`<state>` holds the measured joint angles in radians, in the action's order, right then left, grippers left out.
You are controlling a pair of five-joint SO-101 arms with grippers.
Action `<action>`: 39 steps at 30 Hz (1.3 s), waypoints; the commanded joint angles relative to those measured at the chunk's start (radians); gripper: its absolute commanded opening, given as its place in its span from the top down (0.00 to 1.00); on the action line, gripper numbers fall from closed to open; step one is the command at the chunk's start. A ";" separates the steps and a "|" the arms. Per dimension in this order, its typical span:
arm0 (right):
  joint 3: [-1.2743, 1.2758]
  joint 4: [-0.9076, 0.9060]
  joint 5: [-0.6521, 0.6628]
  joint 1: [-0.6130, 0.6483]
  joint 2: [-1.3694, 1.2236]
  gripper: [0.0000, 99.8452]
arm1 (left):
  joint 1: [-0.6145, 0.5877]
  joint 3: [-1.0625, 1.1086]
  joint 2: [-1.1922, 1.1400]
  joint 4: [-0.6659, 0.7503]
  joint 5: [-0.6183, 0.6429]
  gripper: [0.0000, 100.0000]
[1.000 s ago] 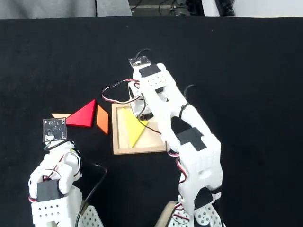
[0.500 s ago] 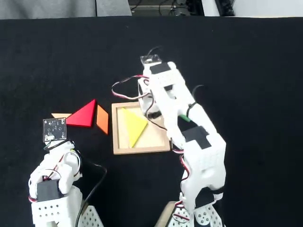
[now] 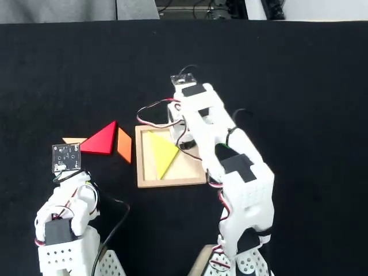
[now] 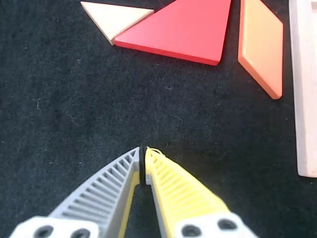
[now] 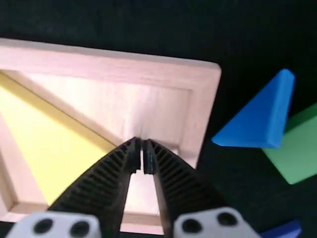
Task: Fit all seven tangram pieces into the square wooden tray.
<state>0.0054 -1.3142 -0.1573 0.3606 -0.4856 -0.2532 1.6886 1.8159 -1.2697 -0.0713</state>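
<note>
The square wooden tray point(image 3: 141, 172) lies mid-table with a yellow triangle point(image 3: 161, 150) inside it. My right gripper point(image 5: 140, 145) is shut and empty, its tips just over the tray floor point(image 5: 158, 106) beside the yellow triangle point(image 5: 54, 141), near a tray corner. Left of the tray lie a red triangle point(image 3: 102, 140), an orange parallelogram point(image 3: 124, 145) and a small cream triangle point(image 3: 72, 140). My left gripper point(image 4: 144, 152) is shut on nothing, over bare cloth short of the red triangle point(image 4: 183, 27), cream triangle point(image 4: 113, 16) and orange parallelogram point(image 4: 261, 44).
A blue triangle point(image 5: 260, 116), a green piece point(image 5: 297, 151) and another blue piece point(image 5: 283, 230) lie just outside the tray's corner, hidden under the right arm point(image 3: 213, 138) in the high view. The tray edge point(image 4: 307, 84) borders the orange parallelogram. Black cloth covers the table.
The right arm has swung away from the yellow triangle toward the tray's far right corner, mostly in the first half second. The left arm and loose pieces have stayed put.
</note>
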 commanded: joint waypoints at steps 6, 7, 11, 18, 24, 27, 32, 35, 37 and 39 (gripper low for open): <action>-0.001 0.017 0.014 0.115 0.015 0.99 | -0.013 0.012 0.003 0.000 0.000 0.97; -0.002 0.017 0.012 0.118 0.015 0.99 | -0.013 0.012 0.003 0.000 0.000 0.97; -0.010 0.015 0.009 0.133 0.016 0.99 | -0.013 0.012 0.003 0.000 0.000 0.97; -0.028 0.008 0.008 0.189 0.016 0.99 | -0.013 0.012 0.003 0.000 0.000 0.97; -0.019 -0.017 0.009 0.107 0.119 0.99 | -0.013 0.012 0.003 0.000 0.000 0.97; -0.019 -0.052 0.009 0.060 0.185 0.99 | -0.013 0.012 0.003 0.000 0.000 0.97; 0.035 -0.025 0.009 -0.014 0.254 0.99 | -0.013 0.012 0.003 0.003 0.000 0.97; 0.116 0.040 0.009 -0.041 0.294 0.99 | -0.015 0.007 0.003 0.044 0.000 0.97; 0.168 0.075 0.009 -0.058 0.340 0.99 | -0.042 -0.027 0.003 0.077 -0.002 0.97; 0.216 0.104 0.009 -0.071 0.406 0.99 | -0.114 -0.073 0.003 0.086 0.000 0.97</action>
<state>0.1880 -1.2559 -0.1527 0.3145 -0.2033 -0.2716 1.6870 1.8159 -1.2252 -0.0713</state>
